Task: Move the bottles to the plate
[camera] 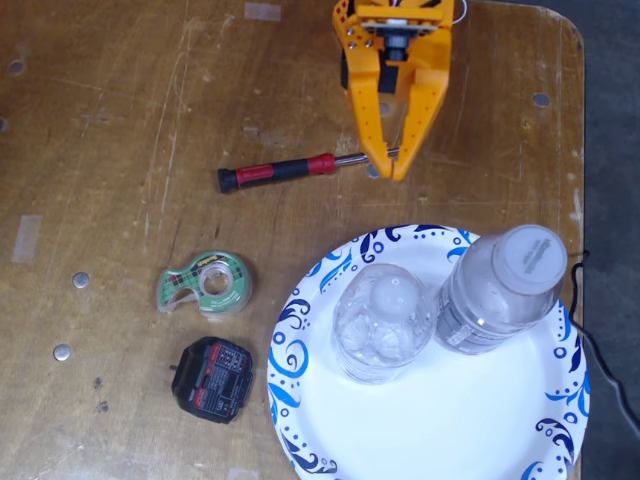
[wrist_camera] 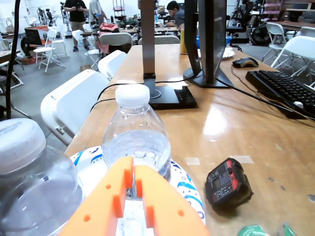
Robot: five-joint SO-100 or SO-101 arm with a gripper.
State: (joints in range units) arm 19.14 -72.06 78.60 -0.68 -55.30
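Both bottles stand upright on the plate (camera: 420, 420) at the lower right of the fixed view: the crinkled bottle (camera: 384, 322) toward the plate's middle-left and the labelled bottle (camera: 503, 290) just to its right at the plate's far-right rim, the two nearly touching. Each is clear plastic with a white cap; in the wrist view one bottle (wrist_camera: 135, 132) rises straight ahead of the claw and another (wrist_camera: 29, 182) bulks large at the left edge. The plate is white paper with blue swirls around its rim. Left of the plate on the wooden table (camera: 100, 120) lie a green tape dispenser (camera: 205, 284) and, nearer, a small black and red gadget (camera: 212, 378). Farther off, a red-handled screwdriver (camera: 290, 171) lies crosswise, its metal tip reaching the orange claw (camera: 393, 165). The claw sits beyond the plate's far rim, clear of both bottles, its two jaws drawn almost together with only a thin slit between them and nothing gripped.
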